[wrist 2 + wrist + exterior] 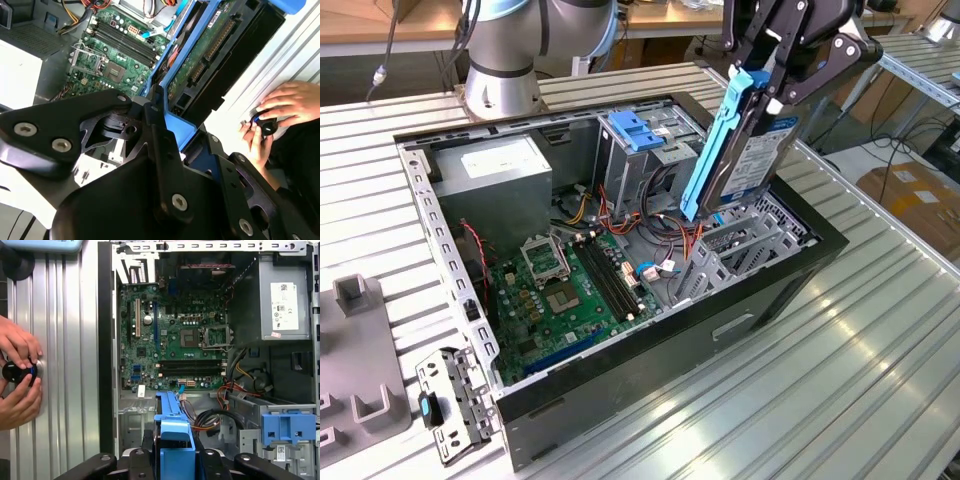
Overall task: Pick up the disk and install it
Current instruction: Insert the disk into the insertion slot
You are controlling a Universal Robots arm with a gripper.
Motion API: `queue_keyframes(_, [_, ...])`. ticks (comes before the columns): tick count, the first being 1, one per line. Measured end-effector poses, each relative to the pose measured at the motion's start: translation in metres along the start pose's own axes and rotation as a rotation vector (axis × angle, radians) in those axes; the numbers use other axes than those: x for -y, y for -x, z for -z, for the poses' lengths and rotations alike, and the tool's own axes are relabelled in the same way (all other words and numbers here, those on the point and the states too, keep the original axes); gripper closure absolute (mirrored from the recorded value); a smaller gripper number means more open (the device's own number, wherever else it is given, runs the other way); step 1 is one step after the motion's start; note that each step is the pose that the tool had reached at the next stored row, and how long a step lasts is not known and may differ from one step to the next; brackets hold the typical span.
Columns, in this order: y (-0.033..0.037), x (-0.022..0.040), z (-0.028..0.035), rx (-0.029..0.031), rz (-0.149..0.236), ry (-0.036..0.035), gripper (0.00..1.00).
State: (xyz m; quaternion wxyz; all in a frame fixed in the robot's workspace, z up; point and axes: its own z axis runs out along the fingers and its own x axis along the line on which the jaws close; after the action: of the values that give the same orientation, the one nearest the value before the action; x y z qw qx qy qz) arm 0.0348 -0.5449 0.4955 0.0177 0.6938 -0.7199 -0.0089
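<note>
On the slatted metal tabletop (880,330), open computer case (650,370) lying on its side, away from the edges. Inside, green motherboard (570,290) on the case floor; grey power supply (500,180) at the end nearer the arm's base (500,60). Over the metal drive bay (740,250), at the case end toward the exterior view's right, the disk (755,160) in its blue carrier, steeply tilted, lower end just above the bay. Clamped on the disk's upper end, end effector (775,85). Blue bracket (635,130) atop the neighbouring cage. Beside the case, on bare tabletop, two hands (17,390) around a small black knob (17,371).
</note>
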Motion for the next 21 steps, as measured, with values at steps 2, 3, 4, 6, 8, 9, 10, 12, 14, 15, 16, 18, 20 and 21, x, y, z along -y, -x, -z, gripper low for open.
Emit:
queue_keyframes(2, [-0.0015,0.0025,-0.0016,-0.0009,0.000,0.0001,0.63])
queue_keyframes(3, [-0.0044,0.0043,-0.0037,-0.0007,0.000,0.0000,0.63])
queue_keyframes(4, [-0.0059,0.0052,-0.0046,-0.0008,0.000,0.0000,0.63])
queue_keyframes(6, [-0.0089,0.0074,-0.0069,-0.0009,0.000,-0.0001,0.63])
queue_keyframes(8, [-0.0098,0.0097,-0.0087,-0.0014,0.000,-0.0001,0.63])
queue_keyframes(9, [-0.0101,0.0111,-0.0096,-0.0020,0.000,-0.0001,0.63])
queue_keyframes(10, [-0.0103,0.0124,-0.0104,-0.0024,0.000,-0.0001,0.63])
queue_keyframes(12, [-0.0107,0.0154,-0.0122,-0.0032,0.000,-0.0004,0.63])
queue_keyframes(14, [-0.0108,0.0188,-0.0140,-0.0043,0.000,-0.0020,0.63])
queue_keyframes(15, [-0.0111,0.0190,-0.0150,-0.0039,0.000,-0.0061,0.63])
queue_keyframes(16, [-0.0112,0.0191,-0.0154,-0.0040,0.000,-0.0093,0.63])
queue_keyframes(18, [-0.0114,0.0193,-0.0166,-0.0036,0.000,-0.0181,0.63])
queue_keyframes(20, [-0.0115,0.0196,-0.0187,-0.0033,0.000,-0.0241,0.63])
queue_keyframes(21, [-0.0115,0.0204,-0.0199,-0.0034,0.000,-0.0250,0.63])
